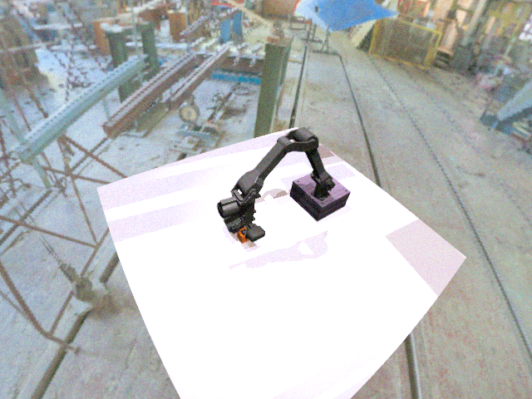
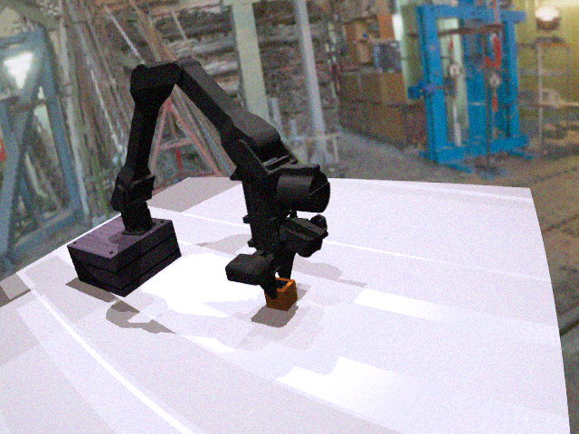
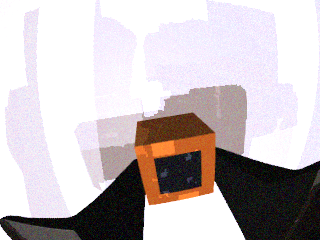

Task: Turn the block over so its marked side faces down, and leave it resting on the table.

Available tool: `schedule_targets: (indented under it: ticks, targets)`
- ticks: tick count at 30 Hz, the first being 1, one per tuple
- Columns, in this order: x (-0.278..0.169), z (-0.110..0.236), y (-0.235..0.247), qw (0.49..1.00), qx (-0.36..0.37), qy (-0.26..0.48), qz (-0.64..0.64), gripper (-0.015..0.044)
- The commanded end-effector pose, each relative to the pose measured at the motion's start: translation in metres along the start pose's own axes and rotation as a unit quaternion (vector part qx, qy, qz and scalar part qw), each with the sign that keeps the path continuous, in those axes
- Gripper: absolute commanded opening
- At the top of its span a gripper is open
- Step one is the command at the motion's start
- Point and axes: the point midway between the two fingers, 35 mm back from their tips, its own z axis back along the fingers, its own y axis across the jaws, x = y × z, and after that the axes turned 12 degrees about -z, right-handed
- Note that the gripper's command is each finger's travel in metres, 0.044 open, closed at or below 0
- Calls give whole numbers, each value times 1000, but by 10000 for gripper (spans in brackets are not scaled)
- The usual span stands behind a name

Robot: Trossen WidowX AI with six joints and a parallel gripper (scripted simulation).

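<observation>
The block [image 1: 243, 234] [image 2: 281, 295] [image 3: 176, 156] is a small orange cube with a dark square mark on one face. It rests on the white table [image 1: 300, 300] [image 2: 421, 303]. In the wrist view the marked face looks up toward the camera. My gripper [image 1: 248, 233] [image 2: 277, 281] [image 3: 175, 159] reaches down over the block, with its two dark fingers at the block's left and right sides. It is shut on the block. In the top view the fingers hide most of the block.
The arm's dark square base [image 1: 320, 196] [image 2: 123, 257] stands on the table behind the block. The table's edges drop off on all sides. Patchy shadows lie across the table top.
</observation>
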Motion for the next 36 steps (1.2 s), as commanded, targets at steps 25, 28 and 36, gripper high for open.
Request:
schedule_targets:
  ticks: [25, 28, 36]
  targets:
    - [2, 23, 0, 999, 12, -48, 0, 0]
    - [2, 21, 0, 997, 17, -70, 0, 0]
    - [2, 17, 0, 991, 30, -129, 0, 0]
